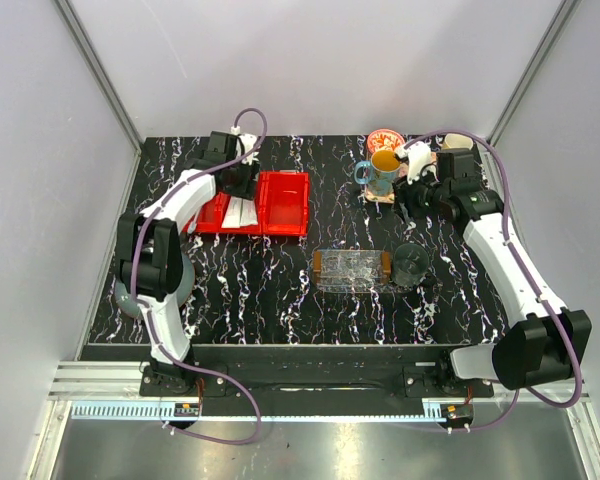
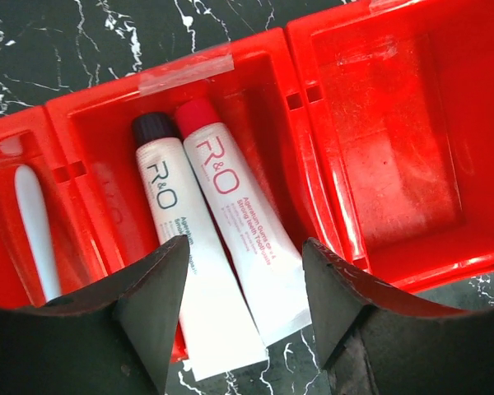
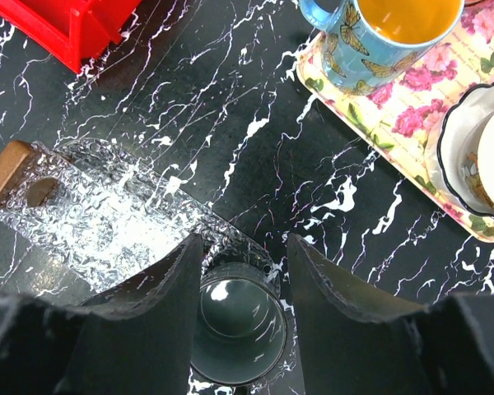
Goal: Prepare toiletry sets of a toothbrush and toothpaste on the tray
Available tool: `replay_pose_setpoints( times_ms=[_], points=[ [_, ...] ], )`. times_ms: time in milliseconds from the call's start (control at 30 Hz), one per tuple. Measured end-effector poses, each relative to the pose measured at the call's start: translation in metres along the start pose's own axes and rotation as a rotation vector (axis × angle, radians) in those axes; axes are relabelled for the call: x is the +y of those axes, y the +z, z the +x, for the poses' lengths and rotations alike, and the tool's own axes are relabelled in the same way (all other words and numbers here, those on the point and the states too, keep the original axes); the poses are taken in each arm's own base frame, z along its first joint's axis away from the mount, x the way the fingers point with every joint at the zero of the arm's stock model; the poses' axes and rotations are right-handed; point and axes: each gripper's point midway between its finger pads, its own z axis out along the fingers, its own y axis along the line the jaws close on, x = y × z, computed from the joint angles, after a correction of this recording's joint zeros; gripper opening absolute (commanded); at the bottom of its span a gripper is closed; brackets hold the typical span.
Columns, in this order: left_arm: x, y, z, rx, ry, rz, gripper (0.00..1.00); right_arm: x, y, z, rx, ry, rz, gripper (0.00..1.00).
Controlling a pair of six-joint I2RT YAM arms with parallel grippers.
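Left fingers point(image 2: 152, 313) hang part-open and empty over the red bin point(image 2: 272, 107), straddling both toothpaste tubes point(image 2: 239, 222). Best to centre on one tube, then pinch across its flat body. The tray point(image 1: 353, 268) lies well right of the red bin; right fingers point(image 3: 169, 313) are parted and empty.

The left arm point(image 1: 178, 203) and right arm point(image 1: 507, 252) match: smooth white shells cover the long links, with chunky black housings at the joints and black blocks at the wrists. A purple cable point(image 1: 252, 122) loops off the far end of the left arm and trails to its black base point(image 1: 160, 378). A second purple cable point(image 1: 458, 133) arcs over the right wrist. The left gripper point(image 2: 245, 263) and right gripper point(image 3: 244, 251) have matte black jaws, broad, curved and faintly grainy, tapering to blunt tips.
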Motion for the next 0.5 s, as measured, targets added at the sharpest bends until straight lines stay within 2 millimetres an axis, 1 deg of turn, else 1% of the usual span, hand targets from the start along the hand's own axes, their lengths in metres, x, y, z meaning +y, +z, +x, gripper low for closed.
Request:
replay_pose_setpoints(
  times_ms=[200,500],
  points=[
    [-0.004,0.017,0.008,0.039,-0.014,-0.006,0.59,0.001,0.000,0.009,0.017,0.004,0.006,0.52],
    [-0.004,0.027,0.014,0.063,-0.021,-0.025,0.52,-0.001,0.000,0.012,0.020,0.004,0.017,0.52]
  ],
)
